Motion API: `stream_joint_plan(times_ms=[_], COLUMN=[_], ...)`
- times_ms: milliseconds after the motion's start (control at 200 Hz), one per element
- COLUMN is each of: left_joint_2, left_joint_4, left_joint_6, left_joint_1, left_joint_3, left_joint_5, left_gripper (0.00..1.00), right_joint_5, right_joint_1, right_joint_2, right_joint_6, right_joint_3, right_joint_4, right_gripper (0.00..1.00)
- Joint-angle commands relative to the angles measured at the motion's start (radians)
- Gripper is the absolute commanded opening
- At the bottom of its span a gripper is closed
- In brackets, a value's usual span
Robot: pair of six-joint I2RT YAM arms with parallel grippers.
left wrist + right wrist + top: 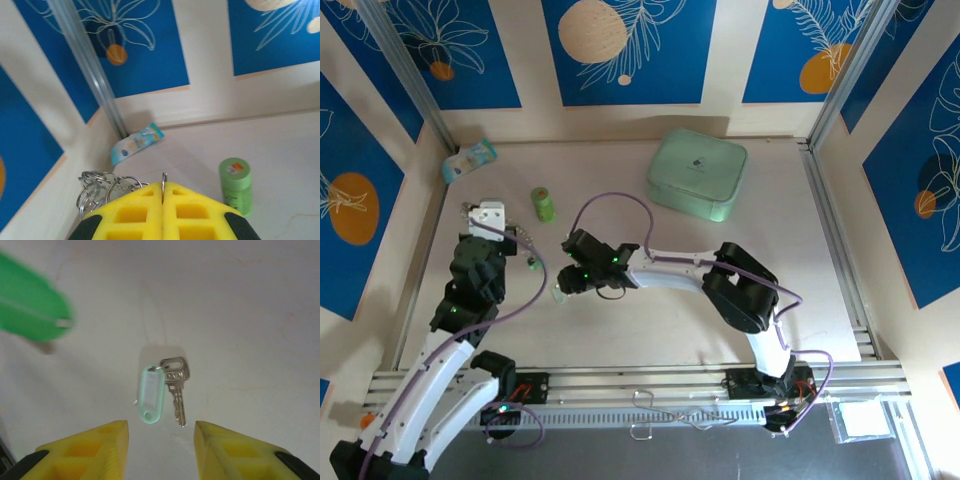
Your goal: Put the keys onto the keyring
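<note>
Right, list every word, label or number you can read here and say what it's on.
"PADI", or near it: stamped on the head of the silver key; letters faint.
Green tube: orange label, too blurred to read.
Blue-and-white packet: print too small to read.
Mint case: lid mark too small to read.

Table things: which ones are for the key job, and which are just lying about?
For the job: key with mint tag, keyring pinched in the left claw, open right claw.
Just lying about: green cylinder, mint case, blue packet.
</note>
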Motion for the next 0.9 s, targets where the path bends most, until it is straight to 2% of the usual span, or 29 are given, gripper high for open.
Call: stream_joint_plan(times_ms=[0,170,365,625,895], left_joint_2=[-0.045,-0.099,-0.127,-0.153,-0.164], left_joint_4=[0.079,0.084,0.066,0.059,0.054], left_joint_6=[0.061,0.101,0.127,0.160,0.172], left_joint_1=[0.017,0.017,0.018,0.019,0.018], left_joint_3=[-0.019,-0.040,-0.035,-0.027,-0.015], left_joint_5=[-0.114,-0.145,-0.127,-0.111,-0.096], left_gripper=[0.00,0.00,0.00,0.00,0.00], right_joint_5=[0.029,0.094,0.165,0.178,0.151], right_joint_1=[0.003,0.022,0.033,0.046,0.058], right_joint_2=[0.038,0.133,0.242,0.349,0.407], right_joint_6=[0.261,0.415,0.499,0.493,0.476], right_joint_3=[0.062,0.222,0.406,0.576,0.656], right_joint_4=[-0.103,-0.254,-0.429,-0.522,-0.546], right_gripper=[0.39,0.38,0.37,0.35,0.33])
